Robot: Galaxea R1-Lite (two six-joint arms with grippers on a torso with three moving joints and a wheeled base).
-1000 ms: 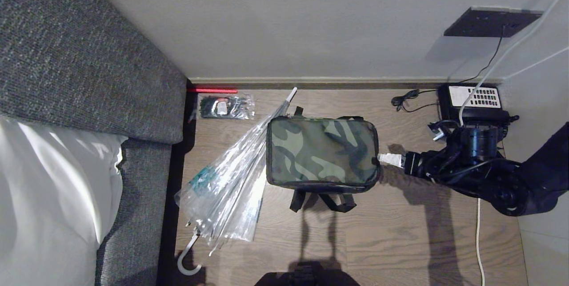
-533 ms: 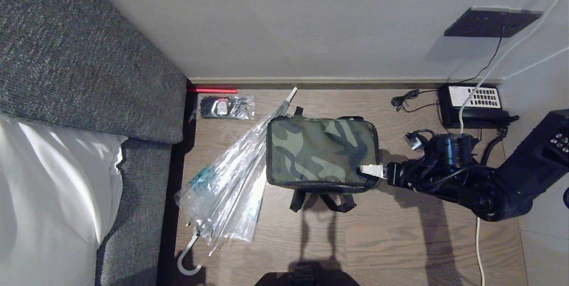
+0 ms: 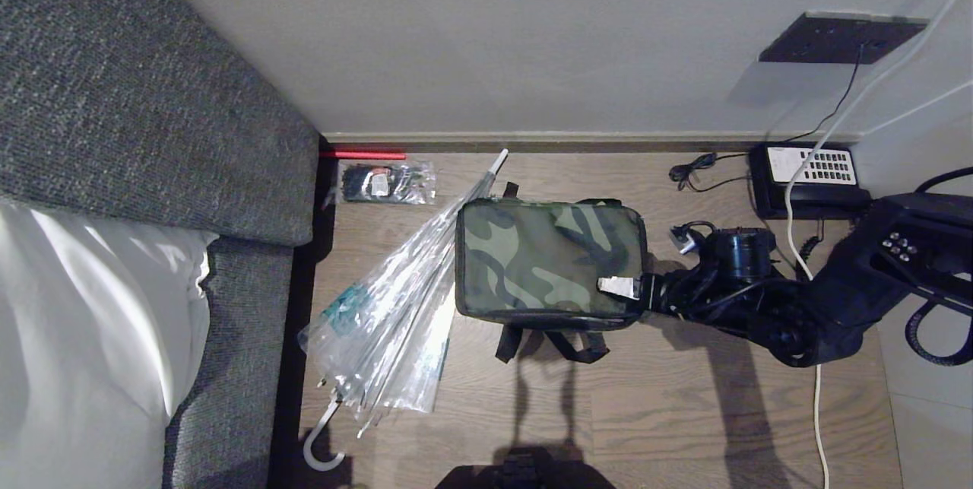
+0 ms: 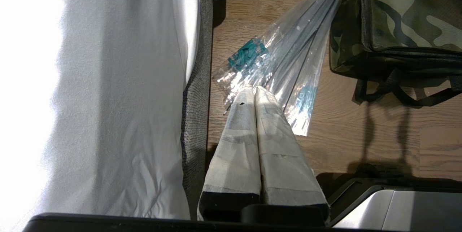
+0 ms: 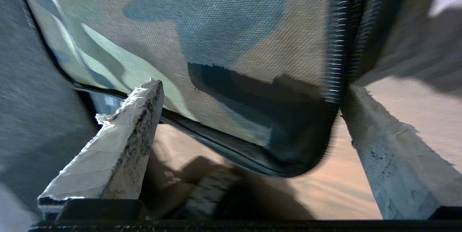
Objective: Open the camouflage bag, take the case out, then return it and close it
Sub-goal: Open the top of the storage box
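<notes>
The camouflage bag [image 3: 551,265] lies unzipped, lid down, on the wooden floor [image 3: 684,398], long axis left to right, straps toward the robot; the right gripper [image 3: 619,287] — fingers spread wide, holding nothing — straddles its near right corner; beyond, a telephone [image 3: 809,177].

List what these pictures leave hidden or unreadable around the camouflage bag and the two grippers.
- The case: in no view; the camouflage bag lies unzipped but with its lid down.
- Zipper pull: not made out; the right wrist view shows only a run of zipper teeth at the bag's corner.
- Right gripper: open, but the head view shows one taped fingertip only, so contact with the bag is unclear.
- Left gripper: shut; its arm is outside the head view.
</notes>
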